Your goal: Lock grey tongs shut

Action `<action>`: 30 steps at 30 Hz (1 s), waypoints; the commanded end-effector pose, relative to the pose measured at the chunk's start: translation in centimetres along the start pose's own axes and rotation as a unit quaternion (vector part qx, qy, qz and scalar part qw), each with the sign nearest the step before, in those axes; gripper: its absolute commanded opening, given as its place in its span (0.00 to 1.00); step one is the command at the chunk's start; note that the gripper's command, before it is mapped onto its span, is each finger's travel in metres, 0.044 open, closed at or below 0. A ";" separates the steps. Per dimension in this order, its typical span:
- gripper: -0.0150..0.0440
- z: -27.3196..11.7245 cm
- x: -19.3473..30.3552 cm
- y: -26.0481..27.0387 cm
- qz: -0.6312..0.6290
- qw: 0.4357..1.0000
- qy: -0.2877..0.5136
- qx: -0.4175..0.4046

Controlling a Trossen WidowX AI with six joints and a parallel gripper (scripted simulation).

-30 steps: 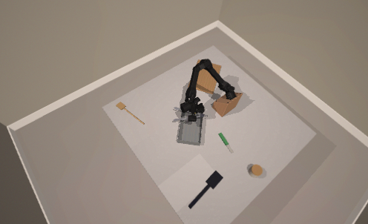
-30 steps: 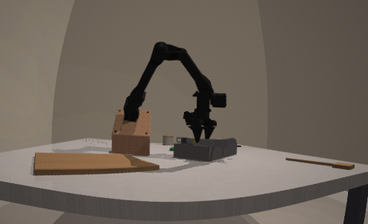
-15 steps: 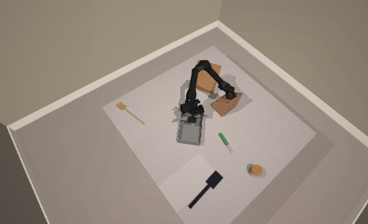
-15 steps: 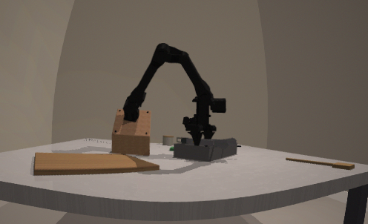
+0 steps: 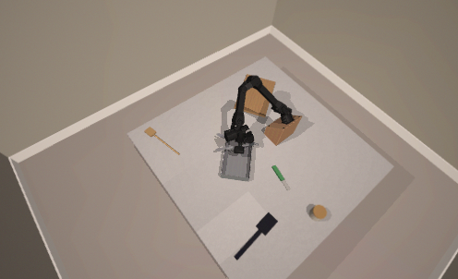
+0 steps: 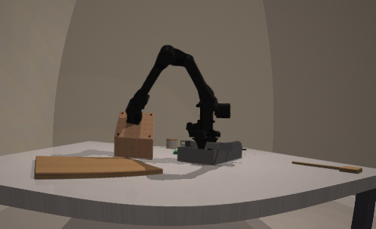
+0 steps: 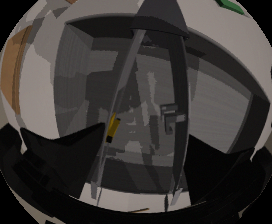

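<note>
tongs [image 7: 180, 100]: 1 pr, 2 arms, btwn tool's [image 7: 146, 145] 2 open fingers.

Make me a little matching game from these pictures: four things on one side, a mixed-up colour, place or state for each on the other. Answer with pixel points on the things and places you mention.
Things:
1. Tongs [image 5: 222, 149] [image 7: 182, 85]
2. Gripper [image 5: 239, 148] [image 6: 205, 145] [image 7: 141, 131]
3. Small round pot [image 5: 319, 212] [image 6: 171, 143]
4. Slim stick [image 5: 278, 173] [image 6: 175, 152] [image 7: 232, 6]

Descriptions:
A. Grey sides, orange-brown top
B. Spread across the roasting tin [image 5: 235, 178] [image 6: 197, 155] [image 7: 254, 115]
C. Green at one end, whitish at the other
D. Open, fingers either side of the tongs

Pairs: 1-B, 2-D, 3-A, 4-C
</note>
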State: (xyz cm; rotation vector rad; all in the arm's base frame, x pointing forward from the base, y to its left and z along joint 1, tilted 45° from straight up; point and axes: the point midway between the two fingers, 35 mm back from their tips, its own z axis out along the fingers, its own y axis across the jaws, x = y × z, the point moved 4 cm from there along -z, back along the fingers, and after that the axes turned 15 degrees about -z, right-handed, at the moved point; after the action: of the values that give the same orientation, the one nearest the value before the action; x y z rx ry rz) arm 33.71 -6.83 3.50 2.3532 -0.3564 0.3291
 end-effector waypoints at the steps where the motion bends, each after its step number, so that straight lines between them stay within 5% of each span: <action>1: 0.75 0.0 0.0 0.0 0.000 1.000 0.000 0.000; 30: 0.43 0.0 0.0 0.0 0.000 1.000 0.000 0.000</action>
State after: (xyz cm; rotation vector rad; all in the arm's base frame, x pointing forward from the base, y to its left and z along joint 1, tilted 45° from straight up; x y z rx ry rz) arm 33.71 -6.81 3.51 2.3528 -0.3553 0.3293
